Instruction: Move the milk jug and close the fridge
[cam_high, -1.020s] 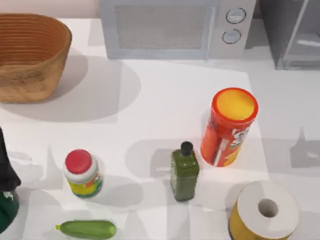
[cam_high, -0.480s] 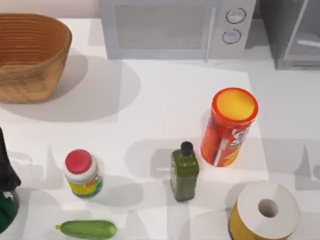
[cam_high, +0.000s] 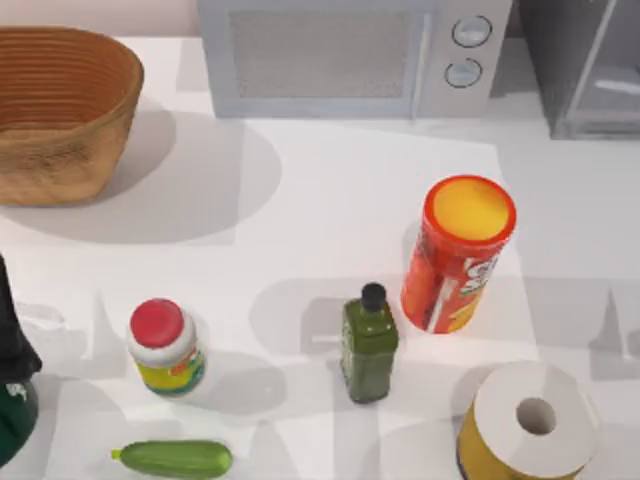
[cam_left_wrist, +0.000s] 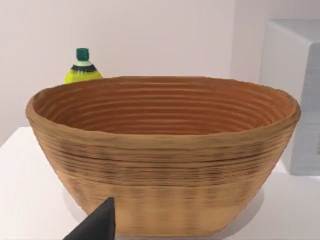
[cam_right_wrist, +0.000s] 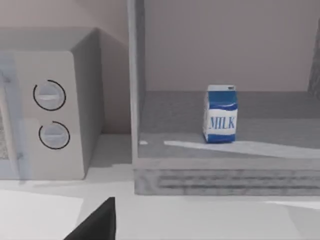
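Note:
The milk jug (cam_right_wrist: 220, 114), a small blue-and-white carton marked "MILK", stands upright on the grey floor inside the fridge (cam_right_wrist: 225, 175), which is open toward the right wrist camera. In the top view the fridge (cam_high: 585, 70) is the grey box at the back right corner, beside the microwave. A dark part of my right gripper (cam_right_wrist: 97, 225) shows in the right wrist view, well short of the fridge opening and apart from the jug. My left arm (cam_high: 12, 380) sits at the table's left edge, and its gripper (cam_left_wrist: 97, 225) faces the basket.
The grey microwave (cam_high: 350, 55) with two knobs stands at the back centre. A wicker basket (cam_high: 60, 110) is at back left. A red chips can (cam_high: 460, 255), green bottle (cam_high: 369, 345), red-lidded jar (cam_high: 163, 347), cucumber (cam_high: 175, 459) and paper roll (cam_high: 530, 420) crowd the front.
Shadows on the table's right side have shifted slightly toward the front. No object has moved, and the left arm stays put.

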